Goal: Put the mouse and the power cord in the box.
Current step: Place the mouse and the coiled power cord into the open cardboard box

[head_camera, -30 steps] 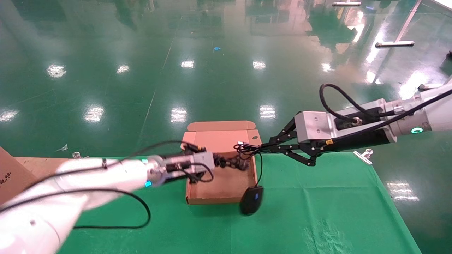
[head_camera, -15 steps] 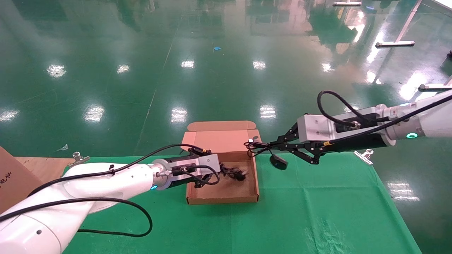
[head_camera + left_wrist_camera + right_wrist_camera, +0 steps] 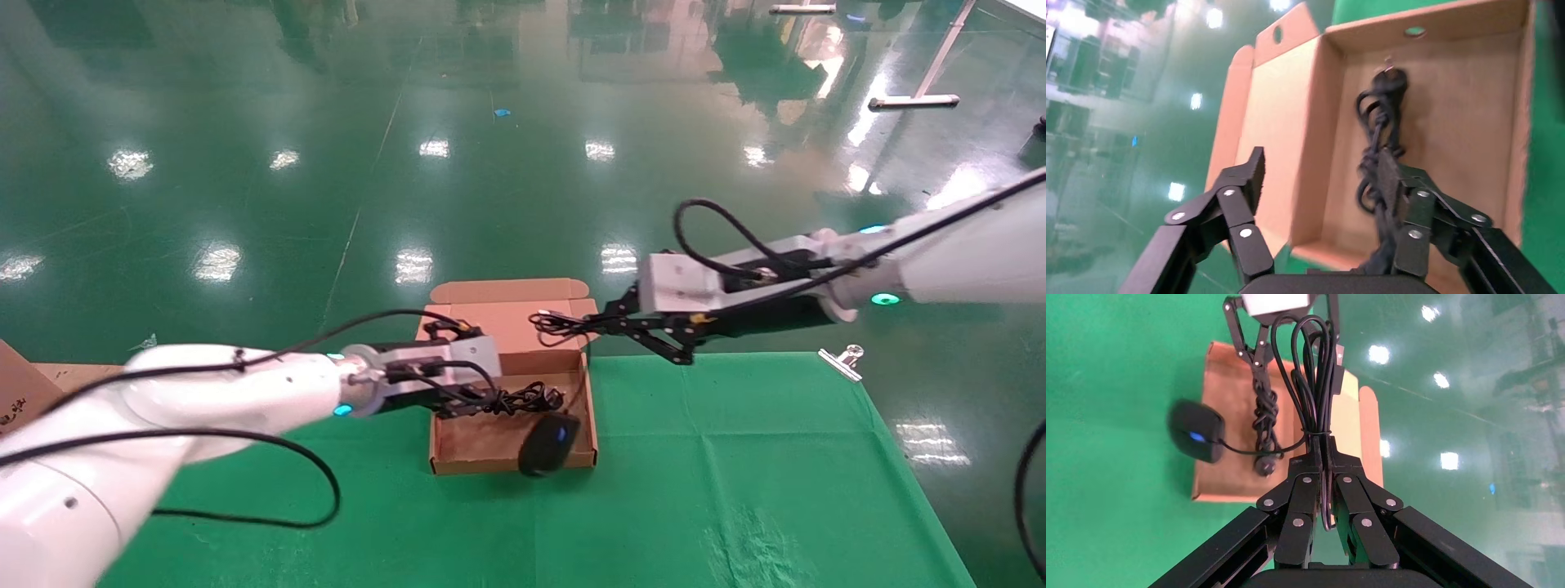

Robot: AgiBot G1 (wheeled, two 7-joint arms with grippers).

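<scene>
1. Head view showed the mouse point(image 3: 549, 443) hanging by its thin cable over the near right corner of the box point(image 3: 490, 445), which sat on the green-covered table point(image 3: 735, 474) close to its far edge.
2. Inside the box lay the power cord point(image 3: 523, 400), stretched along the floor toward the right wall, its plug head at the far end in the left wrist view.
3. The left gripper point(image 3: 482, 400) reached in from the box's left side with its fingers spread wide, one pad point(image 3: 1389, 177) touching the cord without grasping it.
4. Farther back, above the lid, the right gripper point(image 3: 584, 327) was clenched on the mouse's coiled cable point(image 3: 1312, 373), fingers point(image 3: 1306, 478) pressed together.
</scene>
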